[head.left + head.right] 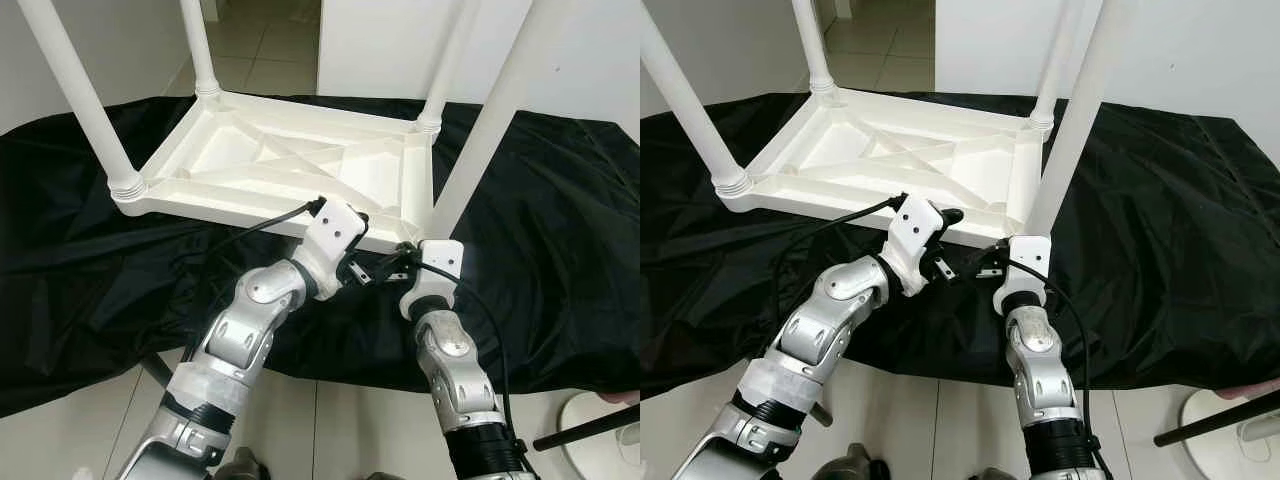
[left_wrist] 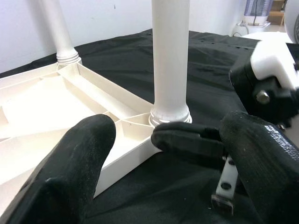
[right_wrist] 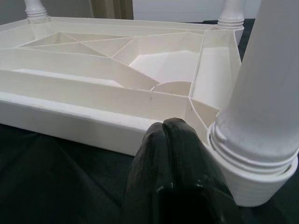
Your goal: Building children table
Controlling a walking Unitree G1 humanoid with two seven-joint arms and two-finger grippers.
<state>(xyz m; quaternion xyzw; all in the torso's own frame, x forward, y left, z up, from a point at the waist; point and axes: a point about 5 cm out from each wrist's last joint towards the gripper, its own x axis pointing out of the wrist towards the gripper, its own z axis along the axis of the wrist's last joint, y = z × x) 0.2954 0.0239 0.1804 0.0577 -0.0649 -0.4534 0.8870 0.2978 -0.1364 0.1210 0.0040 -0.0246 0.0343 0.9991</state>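
The white plastic children's table (image 1: 290, 160) lies upside down on a black cloth (image 1: 80, 250), with its legs standing upward. The near-right leg (image 1: 490, 130) is set in its corner socket (image 3: 252, 172). My left gripper (image 1: 362, 272) hovers just off the table's front edge, open, its two fingers (image 2: 79, 163) wide apart and holding nothing. My right gripper (image 1: 398, 264) is shut, its fingertips (image 3: 175, 168) pressed together right next to the socket of that leg (image 3: 266, 93). The two grippers almost meet, and the right one's fingers (image 2: 187, 140) lie in front of the left's.
The black cloth covers a low surface and hangs over its near edge onto a tiled floor (image 1: 340, 430). A white round base (image 1: 600, 440) and a black rod (image 1: 590, 425) sit at the lower right. White walls and a doorway (image 1: 270, 40) stand behind the table.
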